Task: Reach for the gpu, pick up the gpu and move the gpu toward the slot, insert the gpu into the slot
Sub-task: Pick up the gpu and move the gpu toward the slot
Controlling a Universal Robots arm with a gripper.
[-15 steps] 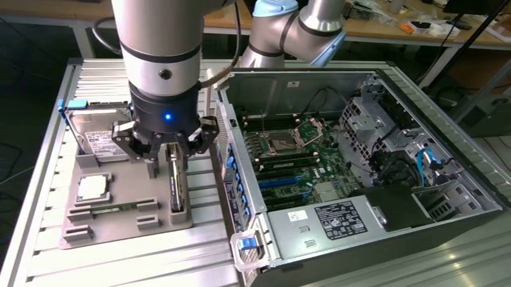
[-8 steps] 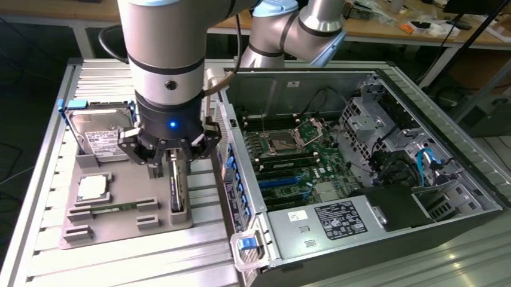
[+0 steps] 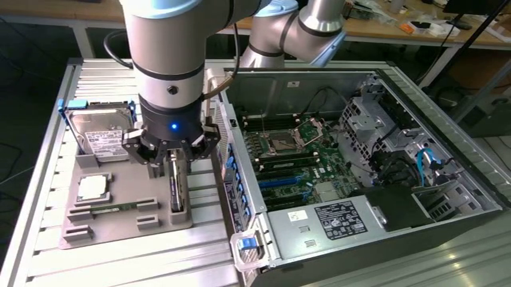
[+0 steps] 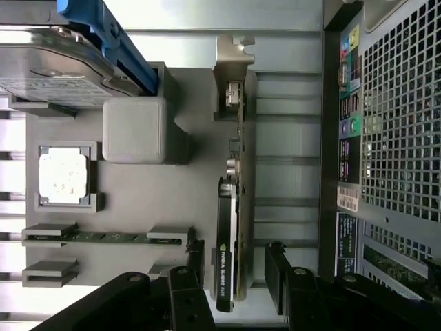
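The gpu (image 3: pixel 176 192) (image 4: pixel 227 227) is seen standing on edge in a grey holder tray (image 3: pixel 119 232) (image 4: pixel 196 183), straddled by the gripper (image 3: pixel 171 158) (image 4: pixel 234 276) with jaws spread wide. A memory stick (image 3: pixel 112 208) (image 4: pixel 110 236), processor chip (image 3: pixel 93 188) (image 4: pixel 62 172) and hard drive (image 3: pixel 100 136) (image 4: pixel 48 72) are held in the tray's other cradles. The opened computer case (image 3: pixel 435 113) is set at the exterior view's right.

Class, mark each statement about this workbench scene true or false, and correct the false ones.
1. The gpu stands on edge in the grey holder. True.
2. The gripper is shut on the gpu. False: its jaws are open, one finger on each side of the card.
3. The hard drive sits inside the computer case. False: it rests in the holder, outside the case.
4. The case is open, showing the motherboard. True.
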